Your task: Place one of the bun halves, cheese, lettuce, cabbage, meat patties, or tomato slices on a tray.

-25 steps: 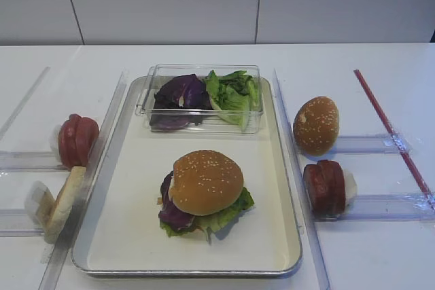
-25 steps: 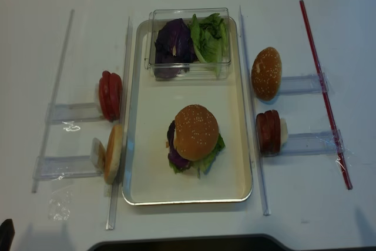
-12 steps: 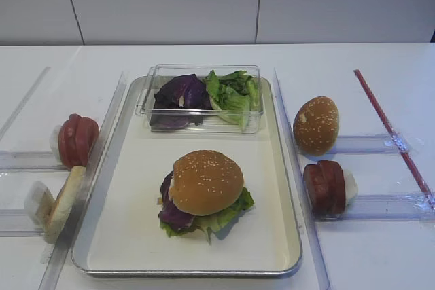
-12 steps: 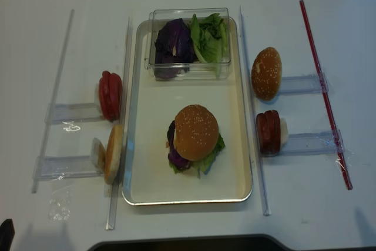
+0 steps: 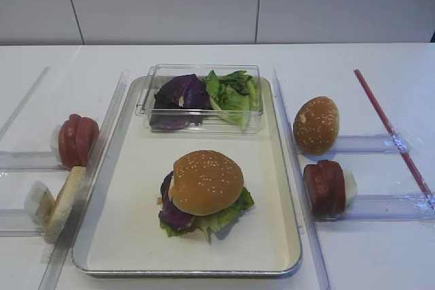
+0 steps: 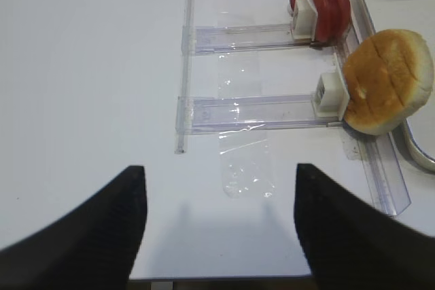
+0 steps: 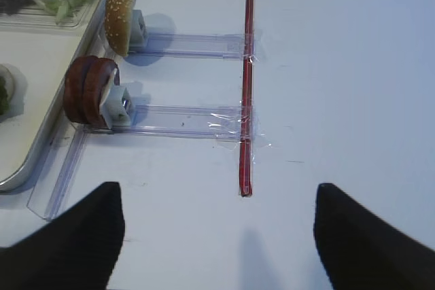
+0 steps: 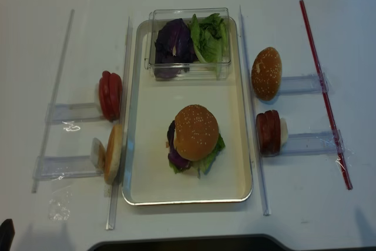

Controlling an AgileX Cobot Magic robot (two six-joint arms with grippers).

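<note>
A: Located the domed golden-brown sesame-speckled bun top point(image 5: 206, 181)?

B: Yes. Resting on a stack of purple and green leaves in the middle of the large rectangular silver metal tray point(image 5: 285, 236), leaning a little to one side. Looks placed already, judging by that.

A: Any worry from here, then?

B: Only about knocking it. Would take just one low sweep across the tray to tip that leaning top off the leaves.

A: And the grippers?

B: Both well above the white table point(image 5: 367, 256), well apart from the stack. Right gripper point(image 7: 217, 188): spread wide, holding nothing, facing the thick dark brown-red meat patties point(image 7: 92, 91) and the twin sesame bun point(image 7: 119, 13), each propped on clear plastic rails point(image 7: 183, 119). Left gripper point(image 6: 219, 168): likewise spread and empty, facing the brighter red tomato slices point(image 6: 326, 8) and the pale flat seedless bun half point(image 6: 386, 81).

A: Risks in reaching for another piece?

B: Catching the long red rod point(image 7: 246, 79) taped across the right rails, or shoving a rail and rolling the upright discs off. Also clipping the small clear plastic box point(image 5: 200, 73) of dark purple cabbage point(image 5: 178, 96) and ruffled light-green lettuce point(image 5: 233, 93) at the tray's far end. Safer to lift high before crossing.
</note>
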